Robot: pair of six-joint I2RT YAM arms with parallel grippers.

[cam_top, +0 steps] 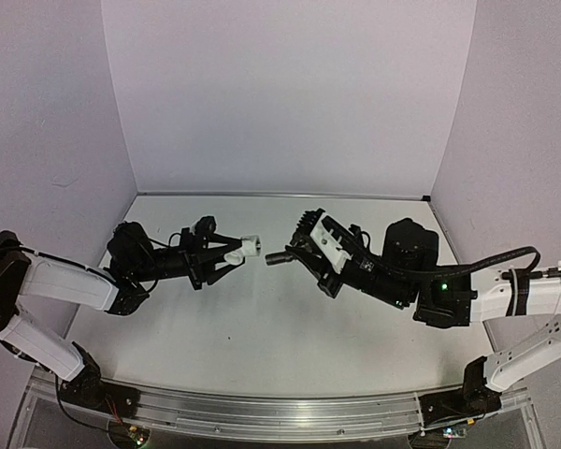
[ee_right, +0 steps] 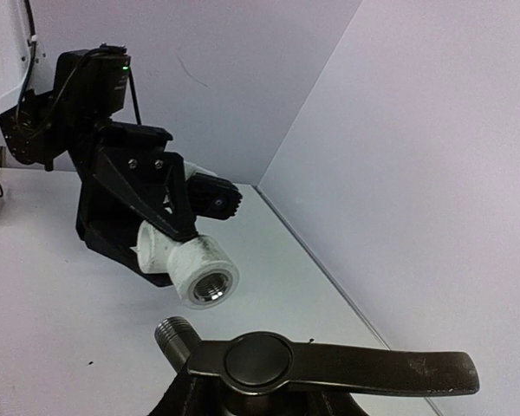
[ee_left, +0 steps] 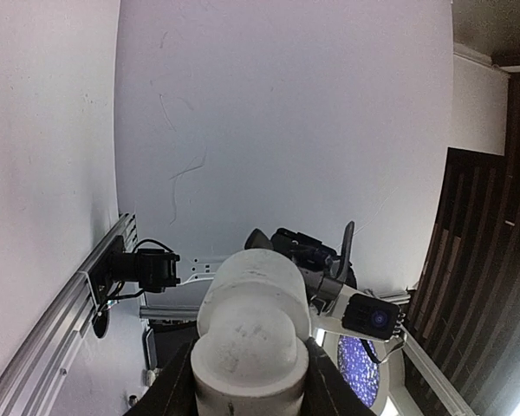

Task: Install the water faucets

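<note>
My left gripper [cam_top: 232, 254] is shut on a white plastic pipe fitting [cam_top: 250, 246], held above the table with its threaded metal socket [ee_right: 210, 285] facing right. In the left wrist view the fitting [ee_left: 251, 334] fills the space between the two dark fingers. My right gripper [cam_top: 304, 254] is shut on the dark grey water faucet [cam_top: 279, 256], whose threaded stem [ee_right: 175, 332] points left at the socket with a small gap between them. The faucet's thin lever handle [ee_right: 329, 364] lies across the bottom of the right wrist view. Both arms hover over the middle of the table.
The white table [cam_top: 280, 327] is walled by pale panels at the back and both sides. An aluminium rail [cam_top: 262, 412] carrying the arm bases runs along the near edge.
</note>
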